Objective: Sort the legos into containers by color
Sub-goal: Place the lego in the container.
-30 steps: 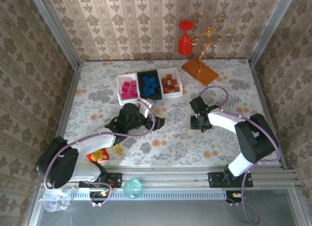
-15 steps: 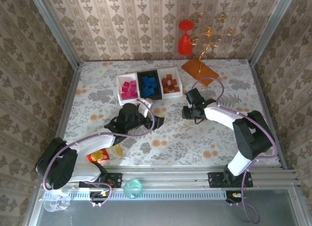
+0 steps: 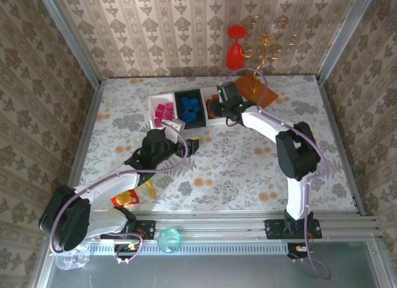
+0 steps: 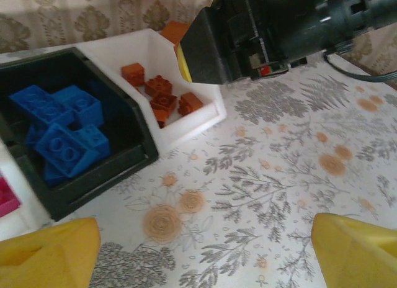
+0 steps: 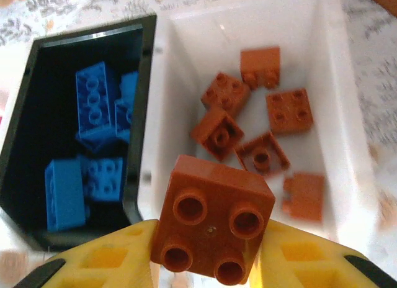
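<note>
Top: three trays in a row, black tray [image 3: 190,92] in the middle. Pink bricks [image 3: 164,111] are in the white tray [image 3: 152,111] left of it, blue bricks [image 3: 190,108] inside it. Right gripper [image 3: 226,105] hangs over the white tray [image 3: 218,121] just right of it. Left gripper [image 3: 190,146] is on the near side of it, well apart.

Left wrist: left gripper [image 4: 198,263] jaws spread wide with nothing between them, high over bare table near the black tray's [image 4: 133,123] corner. Brown bricks [image 4: 161,95] lie in the right-hand tray.

Right wrist: right gripper [image 5: 211,263] is clamped on a brown brick [image 5: 214,220], studs up, above the near end of the tray right of the black one.

Status: every other brick I can make out sits sorted by colour. My read is nearly done; what's left is dropping this one.
</note>
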